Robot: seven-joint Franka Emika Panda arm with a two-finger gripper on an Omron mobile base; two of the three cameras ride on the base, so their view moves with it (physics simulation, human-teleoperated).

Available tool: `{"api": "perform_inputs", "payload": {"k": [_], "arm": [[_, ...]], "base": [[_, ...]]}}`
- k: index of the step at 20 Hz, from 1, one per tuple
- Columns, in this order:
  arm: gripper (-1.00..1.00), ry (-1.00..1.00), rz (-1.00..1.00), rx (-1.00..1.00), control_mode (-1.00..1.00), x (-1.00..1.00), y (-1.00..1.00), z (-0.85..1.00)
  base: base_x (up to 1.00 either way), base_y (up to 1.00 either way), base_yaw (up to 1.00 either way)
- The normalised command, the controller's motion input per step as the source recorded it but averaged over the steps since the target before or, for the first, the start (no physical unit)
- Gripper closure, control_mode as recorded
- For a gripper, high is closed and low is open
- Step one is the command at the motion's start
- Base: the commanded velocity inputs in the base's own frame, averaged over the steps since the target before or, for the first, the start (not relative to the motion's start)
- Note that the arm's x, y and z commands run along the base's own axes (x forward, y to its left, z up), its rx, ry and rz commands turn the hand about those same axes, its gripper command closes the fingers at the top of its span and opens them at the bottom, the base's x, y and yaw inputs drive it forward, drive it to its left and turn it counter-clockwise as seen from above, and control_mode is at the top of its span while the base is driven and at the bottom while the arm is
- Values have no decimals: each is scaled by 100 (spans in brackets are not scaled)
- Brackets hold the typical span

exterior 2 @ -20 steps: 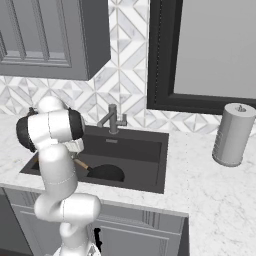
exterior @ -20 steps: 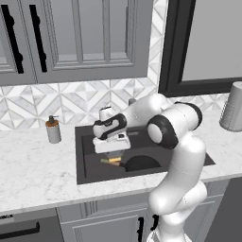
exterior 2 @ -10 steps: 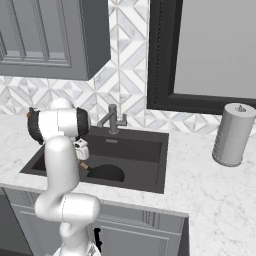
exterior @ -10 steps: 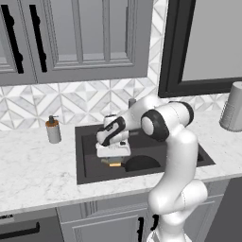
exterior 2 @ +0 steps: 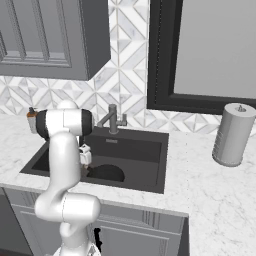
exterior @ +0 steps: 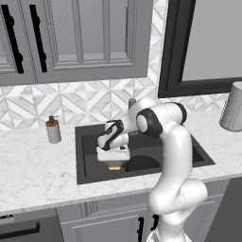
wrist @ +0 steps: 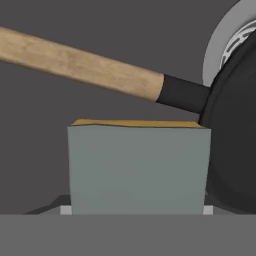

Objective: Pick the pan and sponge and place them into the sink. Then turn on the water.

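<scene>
Sponge (wrist: 138, 167) sat square between the jaws of the claw (exterior: 113, 158), grey-green face toward the hand camera and yellow edge on top, the jaws standing fairly wide around it, so I judged it still gripped rather than dropped. Over the last second the arm had only dropped slightly lower over the sink's (exterior: 85, 156) left part, carrying the sponge low over the dark floor. That put the sponge inside the sink but seemingly not yet let go. At its twelve o'clock in the hand view lay the pan's wooden handle, and at three o'clock the pan (wrist: 235, 145) itself, already resting in the basin over the round drain. So the pan's step looked finished, the sponge's nearly so, and the water remained. Faucet (exterior 2: 113, 119) at the back rim showed no stream. I counted one sponge, one pan, one sink, one faucet, one soap dispenser (exterior: 53, 130) at the sink's nine o'clock, and one paper towel roll (exterior 2: 231, 134) off toward three o'clock.
</scene>
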Motion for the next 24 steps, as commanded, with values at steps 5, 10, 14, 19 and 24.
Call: {"api": "perform_inputs", "payload": {"k": [5, 10, 14, 19, 24], "arm": [[100, 0, 0, -1, -100, 0, 0, -18], [100, 0, 0, 0, -100, 0, 0, -6], [-100, 0, 0, 0, -100, 0, 0, 0], [-100, -5, 0, 0, -100, -1, 0, 13], [-100, -14, 0, 0, -100, -19, -3, 70]], "base": [[0, 0, 0], [0, 0, 0], [0, 0, 0], [0, 0, 0], [0, 0, 0]]}}
